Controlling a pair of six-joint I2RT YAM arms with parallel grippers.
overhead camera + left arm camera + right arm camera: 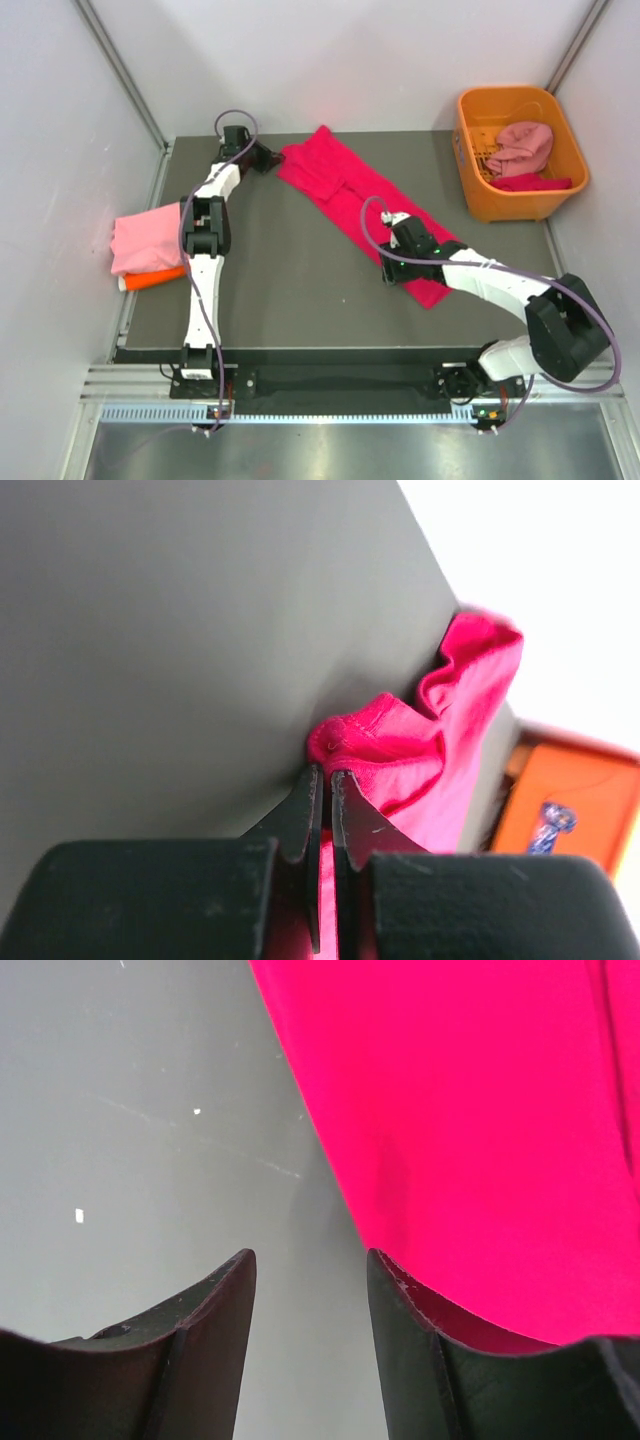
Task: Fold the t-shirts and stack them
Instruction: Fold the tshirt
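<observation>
A large crimson-pink t-shirt [350,195] lies in a long diagonal band across the dark table. My left gripper [268,158] is at its far left corner, shut on a bunched fold of the cloth; the left wrist view shows the gripper [328,775] pinching the shirt [440,740]. My right gripper [388,268] is low at the shirt's near left edge. In the right wrist view the gripper [310,1255] is open and empty over bare table, with its right finger at the edge of the shirt [470,1110].
A folded light pink shirt [148,240] lies on a folded orange one [152,281] at the table's left edge. An orange basket [474,150] at the back right holds a dusty pink shirt [525,146] and a crimson cloth [530,183]. White walls enclose the table.
</observation>
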